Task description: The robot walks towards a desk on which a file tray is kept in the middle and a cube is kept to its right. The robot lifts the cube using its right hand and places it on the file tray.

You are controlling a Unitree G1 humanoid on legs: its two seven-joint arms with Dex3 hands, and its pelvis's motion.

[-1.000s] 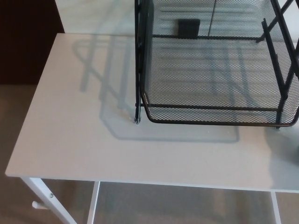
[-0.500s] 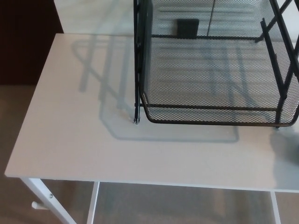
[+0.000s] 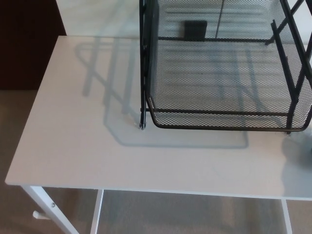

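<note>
Head cam, looking down at the white rectangular counter (image 3: 73,146). The black wire-mesh file tray (image 3: 209,73) sits on it, toward the far right of my view, with its right side cut off by the pic edge. Its front-left corner post touches the counter top approx mid-pic. The tray's grey shadow (image 3: 112,97) falls left across the counter. A small dark rectangular thing (image 3: 195,29) shows thru the mesh at the back, can't tell what. White metal counter leg (image 3: 41,202) is bottom left, beige floor (image 3: 14,112) beside it. Neither robot hand, L or R, is in shot, so I can't tell if they're spread, closed or holding anything. Cube is out of shot too, can't tell where it is.
</note>
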